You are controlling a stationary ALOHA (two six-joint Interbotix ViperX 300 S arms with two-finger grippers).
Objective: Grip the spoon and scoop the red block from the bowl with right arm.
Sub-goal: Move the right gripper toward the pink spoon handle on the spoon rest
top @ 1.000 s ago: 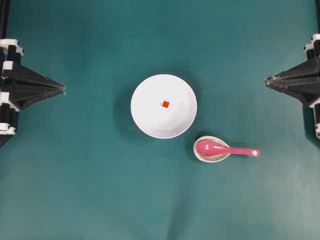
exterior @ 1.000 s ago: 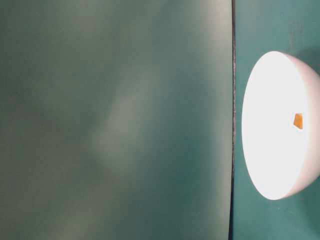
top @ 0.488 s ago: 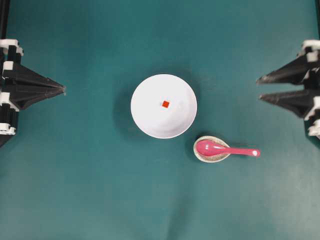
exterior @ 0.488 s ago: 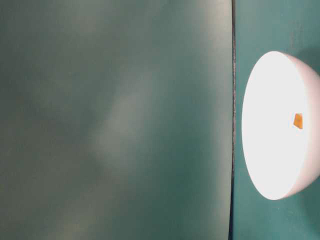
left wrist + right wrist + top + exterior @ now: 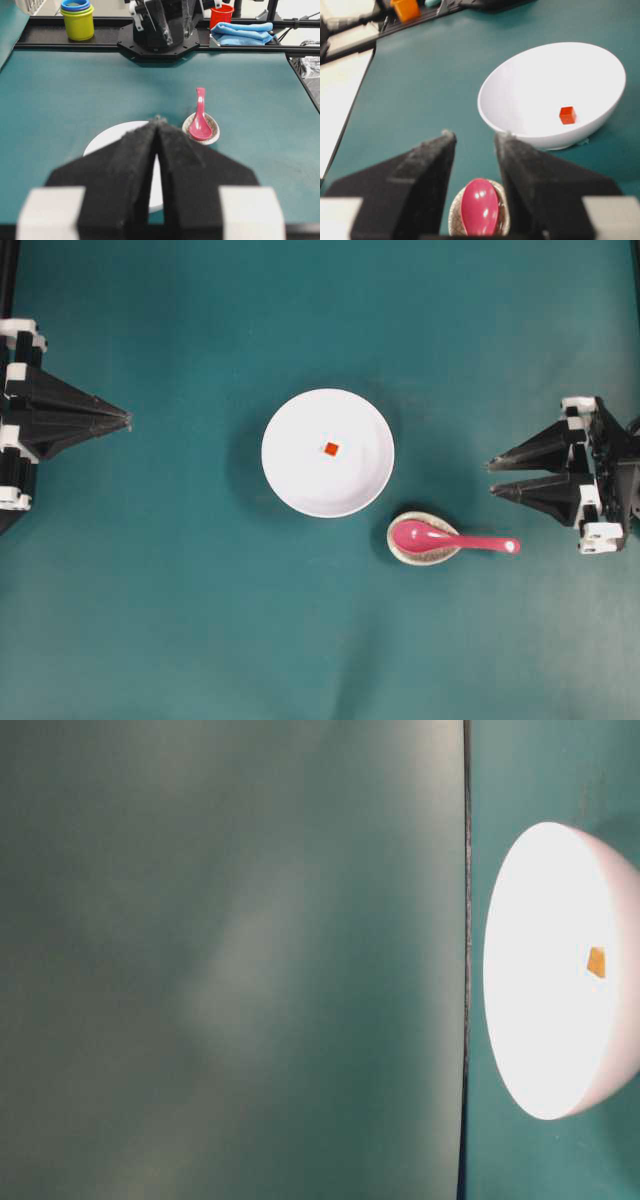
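The pink-red spoon (image 5: pixel 450 537) lies with its scoop in a small speckled dish (image 5: pixel 422 552), handle pointing right; it also shows as spoon (image 5: pixel 200 116) and spoon (image 5: pixel 480 206). The white bowl (image 5: pixel 300 480) sits mid-table with the tiny red block (image 5: pixel 330 448) inside; block (image 5: pixel 567 115) and block (image 5: pixel 596 961) show too. My right gripper (image 5: pixel 490 478) is open and empty, above and right of the spoon's handle end. My left gripper (image 5: pixel 128 420) is shut at the far left, away from everything.
Beyond the table's far edge in the left wrist view stand stacked yellow-green cups (image 5: pixel 77 19), a red cup (image 5: pixel 221 14) and a folded blue cloth (image 5: pixel 242 32). The table-level view shows mostly blurred green surface beside the bowl (image 5: pixel 540 1050).
My right gripper opened from shut, then moved down and leftward toward the spoon's handle. The left gripper, bowl, block and spoon stayed put.
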